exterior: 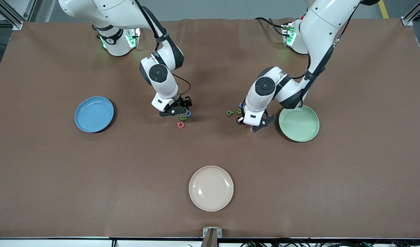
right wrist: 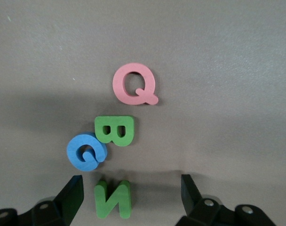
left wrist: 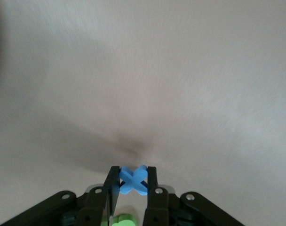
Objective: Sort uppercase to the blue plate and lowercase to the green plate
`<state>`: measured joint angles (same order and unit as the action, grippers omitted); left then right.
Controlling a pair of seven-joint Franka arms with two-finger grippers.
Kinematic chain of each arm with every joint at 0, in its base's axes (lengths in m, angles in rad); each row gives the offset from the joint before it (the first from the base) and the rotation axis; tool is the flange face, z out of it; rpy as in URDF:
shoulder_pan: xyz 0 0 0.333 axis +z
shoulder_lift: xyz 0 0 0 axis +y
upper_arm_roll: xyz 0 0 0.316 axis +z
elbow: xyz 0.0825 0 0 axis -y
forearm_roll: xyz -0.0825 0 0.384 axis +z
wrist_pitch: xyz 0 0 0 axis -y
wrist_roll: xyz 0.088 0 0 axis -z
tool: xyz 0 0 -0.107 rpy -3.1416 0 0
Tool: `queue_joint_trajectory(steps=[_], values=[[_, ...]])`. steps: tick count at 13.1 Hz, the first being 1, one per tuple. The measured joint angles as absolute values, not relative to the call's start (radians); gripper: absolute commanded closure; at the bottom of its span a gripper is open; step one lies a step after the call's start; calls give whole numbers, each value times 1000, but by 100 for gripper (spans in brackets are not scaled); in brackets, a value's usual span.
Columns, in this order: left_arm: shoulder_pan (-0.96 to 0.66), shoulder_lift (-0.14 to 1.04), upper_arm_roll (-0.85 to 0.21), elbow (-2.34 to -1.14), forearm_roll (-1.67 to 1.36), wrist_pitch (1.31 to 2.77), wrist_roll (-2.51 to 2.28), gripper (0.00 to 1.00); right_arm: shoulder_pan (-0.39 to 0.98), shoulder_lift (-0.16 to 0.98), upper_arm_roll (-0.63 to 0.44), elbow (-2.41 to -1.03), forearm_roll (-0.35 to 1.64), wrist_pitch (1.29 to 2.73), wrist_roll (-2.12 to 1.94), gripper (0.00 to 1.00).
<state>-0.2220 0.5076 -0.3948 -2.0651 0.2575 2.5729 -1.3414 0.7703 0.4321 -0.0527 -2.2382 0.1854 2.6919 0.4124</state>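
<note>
The left claw is down at the bench, right beside the green plate, and its fingers are clamped on the blue x — the left wrist view shows the little cross pinched squarely between the two pads, with a scrap of green foam just under the claw. Two green lowercase letters lie on the bench next to that arm's wrist, toward the middle of the bench.

Over to the right claw, fingers spread wide apart, hanging low over the uppercase cluster near mid-bench. The green N sits between the open fingers. The green B lies next to the N, the blue G touches the B's edge, and the pink Q lies a little apart from them, nearest the front camera.

The blue plate sits toward the right arm's end, well apart from the letters. The cream plate lies nearest the front camera.
</note>
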Motion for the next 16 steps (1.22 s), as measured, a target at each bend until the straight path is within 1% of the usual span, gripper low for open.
queue_joint_trajectory(steps=[3,5,6,8,9,11,13,14,16], values=[[-191,427,-395,-2065,264,2475,-1311,83,789,437,-53,-2238,185,2692,431,10],[-159,374,-396,-2072,266,2393,-1218,83,806,441,-53,-2238,185,2692,449,13],[-136,352,-396,-2083,266,2373,-1158,83,811,444,-53,-2239,185,2692,454,16],[-81,318,-395,-2116,267,2364,-1030,83,812,444,-55,-2239,185,2691,457,35],[-52,307,-395,-2135,267,2364,-974,83,812,444,-57,-2239,185,2690,457,46],[-1,295,-395,-2170,268,2364,-887,83,814,441,-57,-2237,185,2691,458,74],[44,291,-396,-2204,268,2364,-808,83,815,435,-57,-2237,185,2688,460,96],[70,290,-399,-2220,268,2365,-769,83,815,433,-58,-2237,185,2686,460,99],[133,290,-419,-2250,268,2372,-702,83,815,429,-61,-2237,186,2680,461,100]])
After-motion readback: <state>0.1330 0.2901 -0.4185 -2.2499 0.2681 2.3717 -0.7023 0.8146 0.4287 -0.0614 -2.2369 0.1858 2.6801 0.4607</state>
